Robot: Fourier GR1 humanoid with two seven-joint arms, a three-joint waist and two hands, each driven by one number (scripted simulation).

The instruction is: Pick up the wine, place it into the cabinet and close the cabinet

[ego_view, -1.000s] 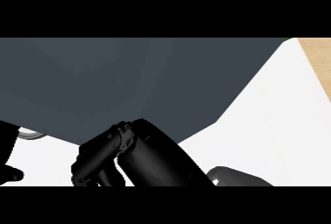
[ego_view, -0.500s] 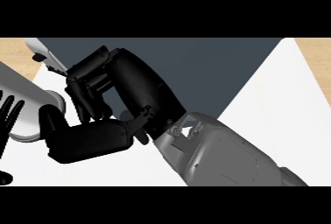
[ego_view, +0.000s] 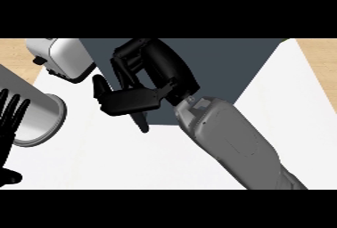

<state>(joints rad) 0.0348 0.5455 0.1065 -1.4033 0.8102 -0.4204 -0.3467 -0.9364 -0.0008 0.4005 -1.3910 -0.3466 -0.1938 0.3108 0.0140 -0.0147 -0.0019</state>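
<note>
left robot hand [ego_view: 9, 116]: seen right at the 9 o'clock edge, fingers straight, spread apart and pointing up, nothing pinched. It's parked there, pretty much.
cylinder [ego_view: 38, 112]: pale grey, standing upright just beside that hand, also around 9 o'clock, with its flanged base toward 4 o'clock.
appliance [ego_view: 66, 58]: a rounded white-and-grey box, spotted at 11 o'clock near the far edge of the surface. What it is exactly can't be told.
surface [ego_view: 99, 164]: plain white, spread across the lower half from 7 to 4 o'clock.
right robot hand [ego_view: 161, 67]: found just left of 12 o'clock, over the left edge of the panel. Its fingers are curled in toward the palm, and nothing is seen held between them.
wine: not made out anywhere. Whether it's hidden behind the right robot hand can't be told.
forearm [ego_view: 230, 142]: grey, brought in from 5 o'clock and angled up toward the centre.
dark grey panel [ego_view: 230, 58]: flat slab filling 12 to 1 o'clock, partly covered by the right robot hand.
wood-coloured strip [ego_view: 319, 49]: glimpsed at 2 o'clock, beyond the surface.
</note>
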